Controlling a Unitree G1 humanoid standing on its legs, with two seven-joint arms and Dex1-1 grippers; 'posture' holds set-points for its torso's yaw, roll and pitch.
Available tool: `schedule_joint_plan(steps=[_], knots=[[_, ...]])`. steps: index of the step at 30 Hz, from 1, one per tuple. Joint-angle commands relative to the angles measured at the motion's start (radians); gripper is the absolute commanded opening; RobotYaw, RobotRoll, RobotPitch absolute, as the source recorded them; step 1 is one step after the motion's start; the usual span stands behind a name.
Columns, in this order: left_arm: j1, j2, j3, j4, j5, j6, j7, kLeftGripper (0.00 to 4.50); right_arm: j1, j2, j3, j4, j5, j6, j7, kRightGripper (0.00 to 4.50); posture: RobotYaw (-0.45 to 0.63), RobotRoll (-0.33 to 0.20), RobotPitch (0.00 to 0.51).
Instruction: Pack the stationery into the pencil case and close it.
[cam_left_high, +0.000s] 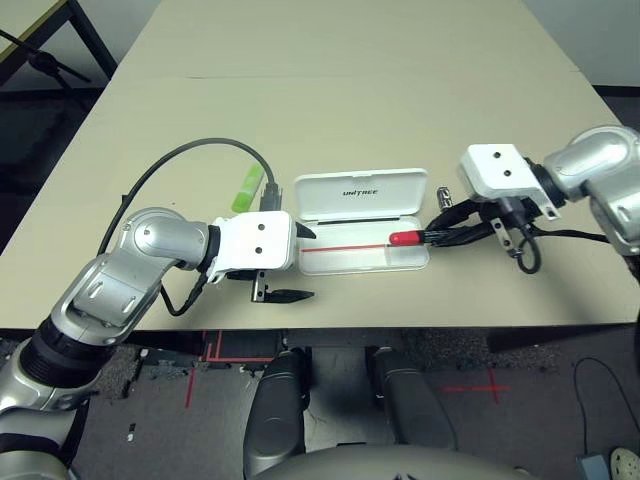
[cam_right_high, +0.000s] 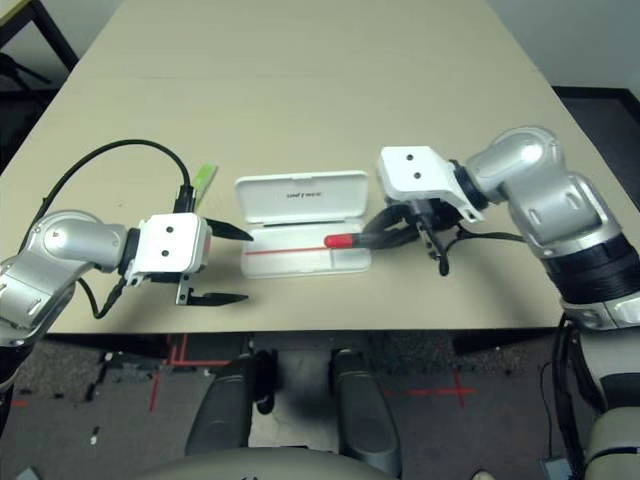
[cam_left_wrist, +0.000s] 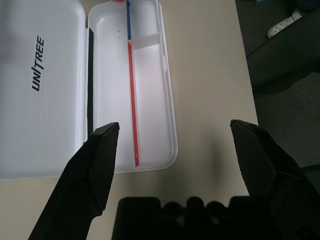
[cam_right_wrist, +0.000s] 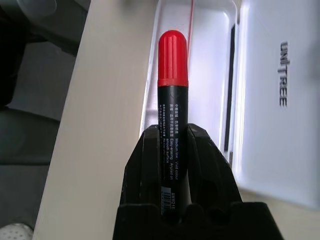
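The pencil case (cam_left_high: 363, 222) is plain white, its open lid (cam_left_high: 362, 193) marked with small dark lettering. Inside the tray a thin line runs lengthwise, red along most of it and blue at the right end. The marker (cam_right_wrist: 172, 100) has a black barrel with tiny pale print and a barcode strip, and a bright red ribbed cap. The highlighter (cam_left_high: 247, 189) is light green. The small piece (cam_left_high: 444, 195) right of the case is black and silver. The surface (cam_left_high: 340, 90) is pale beige. Each hand, left (cam_left_high: 285, 263) and right (cam_left_high: 447, 233), has black fingers on a white block, with silver forearms and black cables.
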Motion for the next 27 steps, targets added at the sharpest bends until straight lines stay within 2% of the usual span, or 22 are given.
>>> schedule_joint_plan(steps=[1,11,27], knots=[[0.012,0.011,-0.002,-0.014,0.011,0.013,0.011,4.5,-0.025,0.051,0.036,0.041,-0.051,-0.02,-0.045,0.49,0.05,0.0,0.184],[0.026,0.013,0.001,-0.038,0.008,0.036,0.038,4.5,-0.043,0.167,0.075,0.091,-0.112,-0.01,-0.111,0.49,0.08,0.0,0.183],[0.039,0.016,0.005,-0.059,0.001,0.054,0.056,4.5,0.011,0.265,0.095,0.151,-0.16,-0.072,-0.195,0.49,0.09,0.0,0.18]])
